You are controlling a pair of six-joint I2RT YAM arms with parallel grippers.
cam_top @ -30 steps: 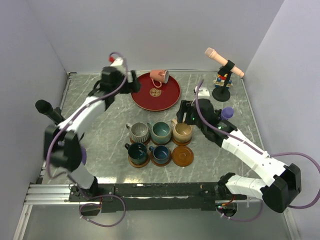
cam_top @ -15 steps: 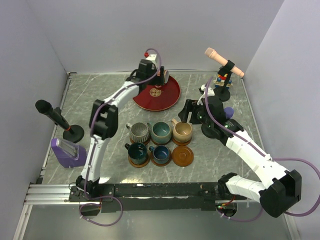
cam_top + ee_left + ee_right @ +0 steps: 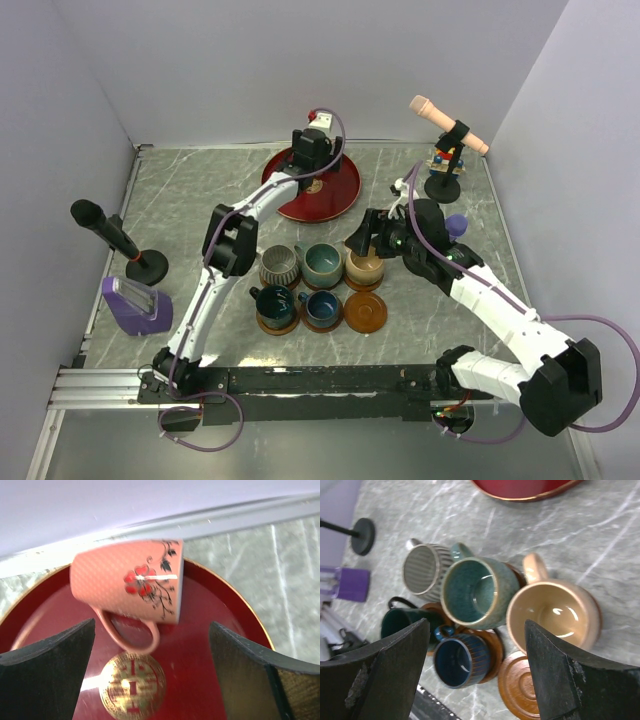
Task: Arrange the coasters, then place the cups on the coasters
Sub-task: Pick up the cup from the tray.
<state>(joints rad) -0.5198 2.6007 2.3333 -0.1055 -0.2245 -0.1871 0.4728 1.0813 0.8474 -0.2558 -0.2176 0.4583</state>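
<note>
The terracotta-pink cup (image 3: 127,580) lies on its side on the red plate (image 3: 210,615), handle toward me. My left gripper (image 3: 152,645) is open just short of it, one finger on each side and neither touching; seen from above, the left gripper (image 3: 312,160) hides that cup. Grey ribbed (image 3: 279,266), teal (image 3: 323,262), beige (image 3: 364,266), dark green (image 3: 272,300) and dark blue (image 3: 321,305) cups stand on coasters in two rows. One coaster (image 3: 365,312) is bare. My right gripper (image 3: 362,238) hangs open and empty above the beige cup (image 3: 552,612) and teal cup (image 3: 477,592).
A peach toy microphone (image 3: 447,125) on a black base stands at the back right. A black microphone (image 3: 100,225) and a purple block (image 3: 135,305) are at the left. A small purple object (image 3: 455,225) sits behind the right arm. Walls close three sides.
My left arm swung right from beside the plate to over it and now covers the pink cup. The right gripper drifted down toward the beige cup and opened slightly.
</note>
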